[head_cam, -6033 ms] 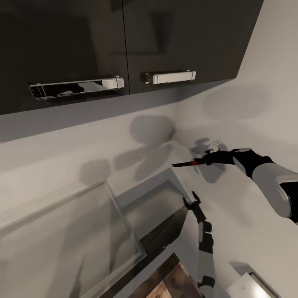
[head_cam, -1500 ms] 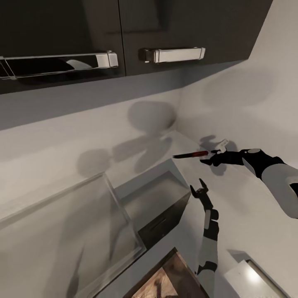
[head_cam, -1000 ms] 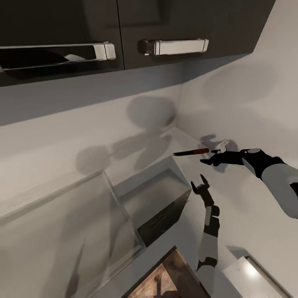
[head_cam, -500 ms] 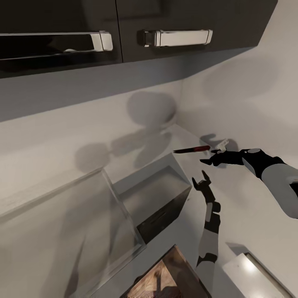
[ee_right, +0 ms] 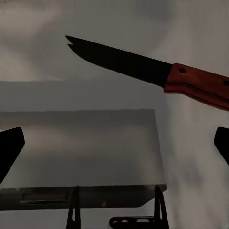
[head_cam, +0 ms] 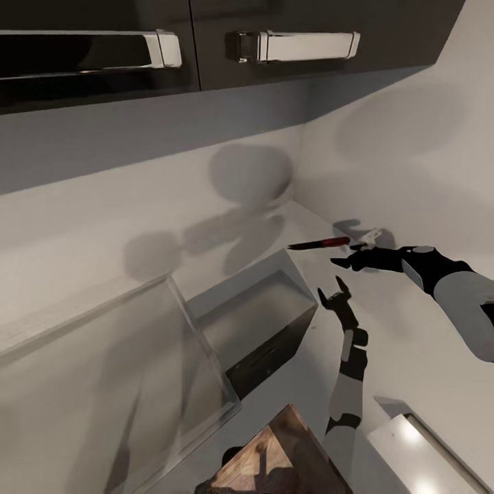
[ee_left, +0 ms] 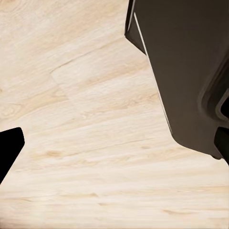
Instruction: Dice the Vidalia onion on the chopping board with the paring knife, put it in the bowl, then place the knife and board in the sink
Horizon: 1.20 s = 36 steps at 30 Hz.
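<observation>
Paring knife (head_cam: pixel 319 243) has left the now-spread right gripper (head_cam: pixel 343 261) jaws.

One paring knife (head_cam: pixel 320 243), one sink (head_cam: pixel 257 322), one chopping board (head_cam: pixel 271 463), two cabinet handles (head_cam: pixel 300 46).

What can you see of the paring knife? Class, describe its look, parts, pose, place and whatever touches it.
The paring knife has a red handle with dark rivets and a dark, pointed blade. It lies roughly level, tip toward the sink, just beyond the right end effector, whose fingers are spread apart and not touching it. It rests on the countertop.
</observation>
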{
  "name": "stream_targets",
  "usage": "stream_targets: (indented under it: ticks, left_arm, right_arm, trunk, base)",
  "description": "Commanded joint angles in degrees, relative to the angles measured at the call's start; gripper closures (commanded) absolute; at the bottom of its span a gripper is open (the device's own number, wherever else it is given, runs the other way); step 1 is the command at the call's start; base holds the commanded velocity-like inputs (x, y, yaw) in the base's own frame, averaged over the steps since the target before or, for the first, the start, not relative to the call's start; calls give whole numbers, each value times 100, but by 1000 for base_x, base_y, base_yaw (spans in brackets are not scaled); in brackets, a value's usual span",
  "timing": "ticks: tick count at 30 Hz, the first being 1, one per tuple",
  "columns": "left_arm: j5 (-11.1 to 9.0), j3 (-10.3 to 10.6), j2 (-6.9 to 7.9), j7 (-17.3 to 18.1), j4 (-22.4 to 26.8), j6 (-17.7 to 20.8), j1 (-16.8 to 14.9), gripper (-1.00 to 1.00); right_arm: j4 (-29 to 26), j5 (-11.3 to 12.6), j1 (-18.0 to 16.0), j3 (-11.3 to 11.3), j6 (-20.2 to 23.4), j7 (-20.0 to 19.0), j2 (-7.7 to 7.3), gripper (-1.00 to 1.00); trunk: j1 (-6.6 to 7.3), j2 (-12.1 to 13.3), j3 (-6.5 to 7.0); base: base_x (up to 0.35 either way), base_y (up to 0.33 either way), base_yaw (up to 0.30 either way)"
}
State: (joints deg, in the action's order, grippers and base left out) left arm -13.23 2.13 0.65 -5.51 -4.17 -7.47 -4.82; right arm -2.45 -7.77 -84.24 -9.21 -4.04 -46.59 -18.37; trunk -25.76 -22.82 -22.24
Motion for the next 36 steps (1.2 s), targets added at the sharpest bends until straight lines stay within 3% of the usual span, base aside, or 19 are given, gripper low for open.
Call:
stream_targets:
  ticks: [1, 7, 12, 16, 18, 22, 23, 26, 29, 31, 36]
  left_arm:
    - [-40, 24, -4, 0, -24, -42, -10, -100]
    - [-40, 24, -11, 5, -23, -42, -10, -100]
    - [-33, 24, -13, 13, -23, -44, -10, -100]
    - [-31, 24, -18, 27, -29, -47, -10, -100]
    - [-31, 24, -18, 35, -31, -48, -10, -100]
    - [-33, 24, -14, 39, -31, -45, -10, -100]
    - [-32, 24, -14, 40, -32, -45, -10, -100]
    - [-31, 24, -13, 41, -35, -33, -10, -100]
    - [-31, 26, -16, 45, -38, -28, -10, -100]
    - [-31, 31, -35, 46, -39, -20, -10, -100]
    - [-31, 33, -52, 48, -40, -18, -10, -100]
  right_arm:
    - [-1, -38, -5, -10, -30, -2, -4, -100]
    - [-81, -7, -5, 18, 337, 8, -23, -100]
    - [-1126, 86, -5, 101, 1359, 56, -26, -100]
    - [-2023, 108, -5, 189, 2382, 623, 48, -100]
    - [-2549, 117, -5, 213, 2960, 1285, 217, -100]
    - [-2961, 124, -5, 230, 3447, 2274, 607, -100]
    - [-2984, 124, -5, 231, 3483, 2399, 669, -100]
    - [-2998, 137, -5, 274, 3588, 3126, 1092, -100]
    - [-2994, 154, -5, 330, 3578, 3599, 1387, -100]
    - [-2956, 170, -5, 447, 3563, 4310, 1687, -100]
    - [-2900, 178, -5, 712, 3560, 4584, 1780, -100]
  trunk:
    - [-3, -10, -18]
    - [-3, -10, -73]
    - [-3, -10, -111]
    - [-3, -10, -119]
    - [-3, -10, -120]
    - [-3, -10, -120]
    - [-3, -10, -121]
    - [-3, -10, -121]
    - [-3, -10, -121]
    - [-3, -10, -121]
    - [-3, -10, -121]
  base:
    - [0, 0, 0]
    - [0, 0, 0]
    - [0, 0, 0]
    - [0, 0, 0]
    - [0, 0, 0]
    - [0, 0, 0]
    - [0, 0, 0]
    - [0, 0, 0]
    - [0, 0, 0]
    - [0, 0, 0]
    - [0, 0, 0]
